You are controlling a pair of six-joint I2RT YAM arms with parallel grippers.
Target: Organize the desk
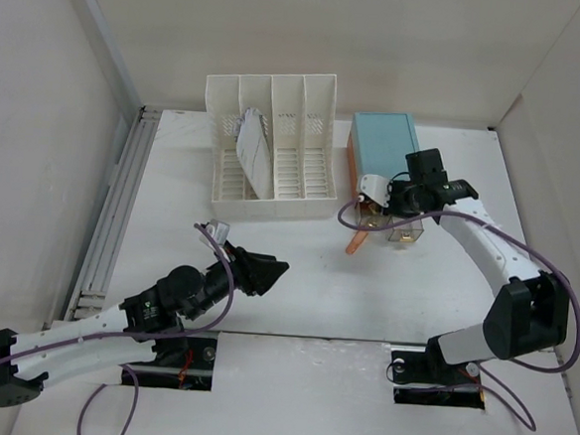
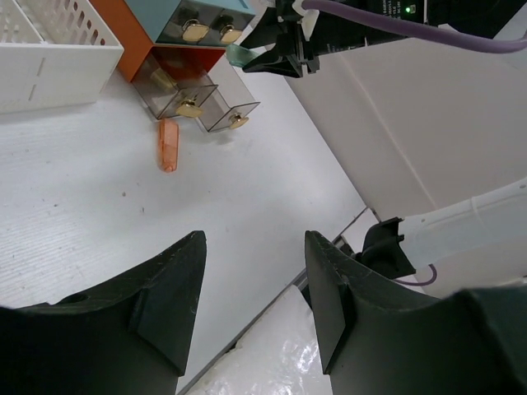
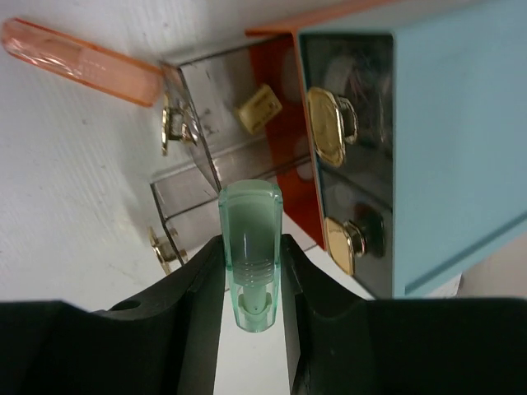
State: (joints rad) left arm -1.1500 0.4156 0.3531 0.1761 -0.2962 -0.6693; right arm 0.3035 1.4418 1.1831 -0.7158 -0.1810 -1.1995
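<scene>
The desk (image 1: pixel 294 297) is a wide white tabletop. My right gripper (image 1: pixel 379 196) hovers over two pulled-out clear drawers (image 1: pixel 394 228) of the teal drawer box (image 1: pixel 383 144). It is shut on a translucent green marker (image 3: pixel 251 247), which points toward the drawers (image 3: pixel 206 140). An orange marker (image 1: pixel 356 242) lies on the desk just left of the drawers, and it also shows in the left wrist view (image 2: pixel 168 144). My left gripper (image 1: pixel 266 273) is open and empty, high over the desk's middle front, far from both markers.
A white slotted file rack (image 1: pixel 270 146) with a notebook leaning in it stands at the back. A grey rail (image 1: pixel 117 205) runs along the desk's left edge. A small yellowish item (image 3: pixel 258 107) lies in one open drawer. White walls enclose the sides.
</scene>
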